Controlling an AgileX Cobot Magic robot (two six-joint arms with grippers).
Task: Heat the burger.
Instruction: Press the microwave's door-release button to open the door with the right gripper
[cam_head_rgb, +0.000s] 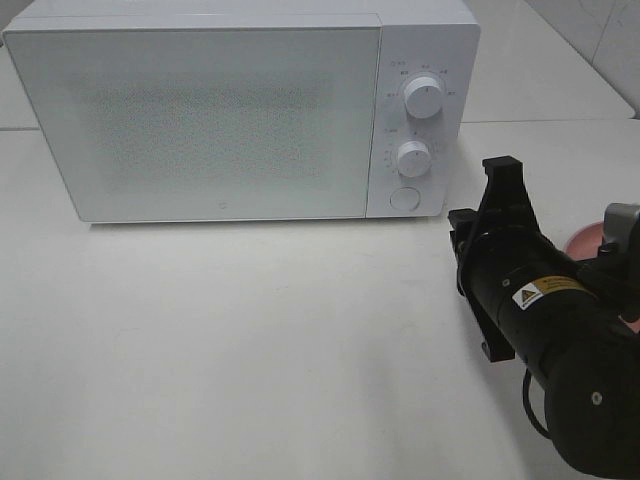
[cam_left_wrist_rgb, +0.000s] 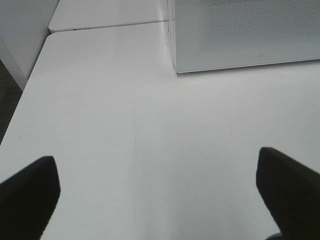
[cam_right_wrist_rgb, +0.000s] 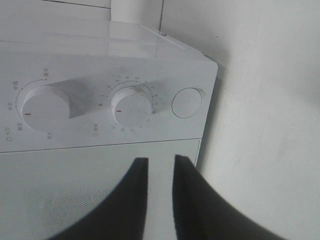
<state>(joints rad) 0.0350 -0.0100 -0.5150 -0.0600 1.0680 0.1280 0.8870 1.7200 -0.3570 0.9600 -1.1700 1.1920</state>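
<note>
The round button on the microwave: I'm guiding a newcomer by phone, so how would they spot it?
Find the white microwave at the back of the table. On the control panel right of its door, two knobs stand stacked; the button lies beneath them. Unlike the knobs, it is flush, plain and has no scale around it.
</note>
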